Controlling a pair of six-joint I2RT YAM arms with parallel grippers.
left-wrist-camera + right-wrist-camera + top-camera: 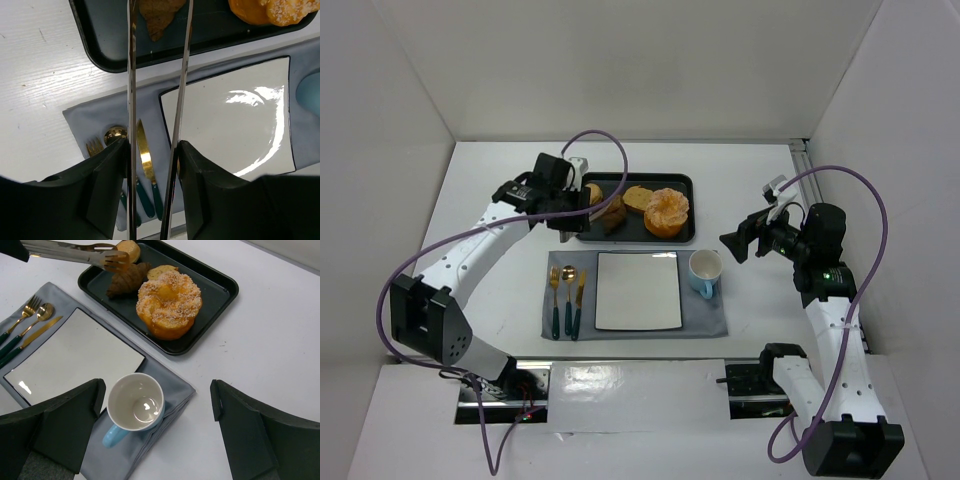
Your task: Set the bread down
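**A:** How are the arms posed over the white worktop [750, 180]?

**B:** The left arm [470, 255] runs from its base at the near left edge, forward and inward. Its elbow is out to the left and its wrist is above the near left corner of the black rectangular tray [686, 186]. The right arm [830, 320] rises from its base and bends at the elbow. Its forearm is turned inward, with the wrist over the worktop to the right of the grey fabric placemat [712, 322].

**A:** And the grippers?

**B:** The left gripper [151, 147] is clamped on long metal tongs [131, 75], one blade against each finger, and the blades stand apart as they reach the tray. The right gripper [157, 387] has its fingers spread wide and grips nothing. It is aimed toward the light blue cup [705, 270] and is well clear of it.

**A:** Where is the bread?

**B:** All of it is on the tray. There is a large round sugar-crusted bun [667, 212] on the right, a dark brown croissant [612, 213], a flat golden slice [637, 197] and a small round roll [593, 192]. The tong tips sit at the croissant's far end, just beside the roll. I cannot tell whether they touch either one.

**A:** What is on the mat?

**B:** A white square plate with a dark rim [637, 290] lies in the middle. The cup is to its right, and a gold fork, spoon and knife with teal handles [567, 295] are to its left.
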